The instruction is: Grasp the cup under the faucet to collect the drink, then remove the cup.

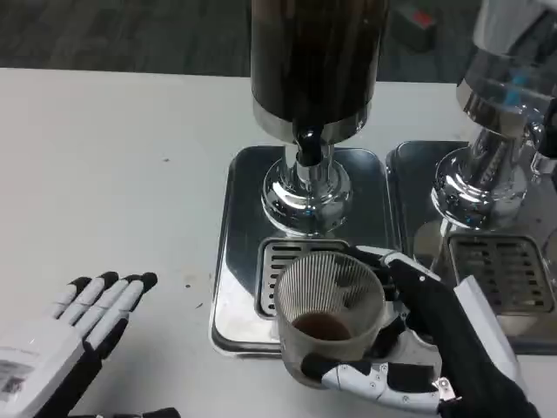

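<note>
Right hand (418,348) wraps the ribbed clear cup (329,322) at the front edge of the steel drip tray (235,261), fingers round its base and side. Risk: cup sits fwd of the faucet (308,146), so drink could miss the rim and hit the grille; a jerky pull-off could slosh. Cup holds a little dark drink at the bottom; dispenser tank (313,61) above looks full of dark liquid. Left hand (83,322) lies spread flat near the table's front-left, holding nothing

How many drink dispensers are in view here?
2: a dark-filled dispenser at centre behind the cup, and a second dispenser at right, partly cut off.
</note>
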`<move>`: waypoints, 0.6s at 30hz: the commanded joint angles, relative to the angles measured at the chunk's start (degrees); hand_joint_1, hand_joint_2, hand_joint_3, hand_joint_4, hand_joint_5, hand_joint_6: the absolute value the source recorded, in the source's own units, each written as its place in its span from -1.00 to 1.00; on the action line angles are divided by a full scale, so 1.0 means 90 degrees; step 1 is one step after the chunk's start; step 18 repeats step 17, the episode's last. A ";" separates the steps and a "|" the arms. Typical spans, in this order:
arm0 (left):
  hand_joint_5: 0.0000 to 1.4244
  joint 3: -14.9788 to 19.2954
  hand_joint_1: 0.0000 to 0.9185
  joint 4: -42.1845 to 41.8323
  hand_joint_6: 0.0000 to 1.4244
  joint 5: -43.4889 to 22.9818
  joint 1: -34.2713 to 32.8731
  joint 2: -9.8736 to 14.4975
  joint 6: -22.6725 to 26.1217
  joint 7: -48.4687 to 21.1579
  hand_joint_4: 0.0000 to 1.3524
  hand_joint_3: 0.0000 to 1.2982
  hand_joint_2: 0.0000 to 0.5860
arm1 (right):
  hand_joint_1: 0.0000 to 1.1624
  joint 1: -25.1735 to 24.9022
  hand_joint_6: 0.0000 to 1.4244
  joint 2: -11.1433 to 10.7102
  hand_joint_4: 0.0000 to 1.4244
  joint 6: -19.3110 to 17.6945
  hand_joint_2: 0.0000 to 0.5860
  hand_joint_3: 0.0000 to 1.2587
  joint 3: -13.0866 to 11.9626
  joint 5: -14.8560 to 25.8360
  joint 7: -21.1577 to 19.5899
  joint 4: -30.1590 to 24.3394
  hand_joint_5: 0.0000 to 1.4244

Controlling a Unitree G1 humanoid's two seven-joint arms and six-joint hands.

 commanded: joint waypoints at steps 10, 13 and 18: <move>-1.00 -0.0036 -1.00 0.0014 -1.00 -0.0001 -0.0062 -0.0013 0.0110 -0.0057 -1.00 -1.00 -0.72 | 0.68 -0.0061 0.28 0.0063 -0.08 -0.0144 -0.32 -0.26 0.0020 0.0082 -0.0083 -0.0117 -0.03; -1.00 -0.0054 -1.00 0.0079 -1.00 -0.0024 -0.0106 -0.0011 0.0135 -0.0092 -1.00 -1.00 -0.72 | 0.68 -0.0057 0.27 0.0069 -0.08 -0.0150 -0.32 -0.26 0.0031 0.0066 -0.0097 -0.0110 -0.03; -1.00 -0.0039 -1.00 0.0106 -1.00 -0.0048 -0.0113 0.0003 0.0147 -0.0080 -1.00 -1.00 -0.71 | 0.68 -0.0050 0.27 0.0074 -0.08 -0.0147 -0.32 -0.26 0.0028 0.0063 -0.0110 -0.0107 -0.03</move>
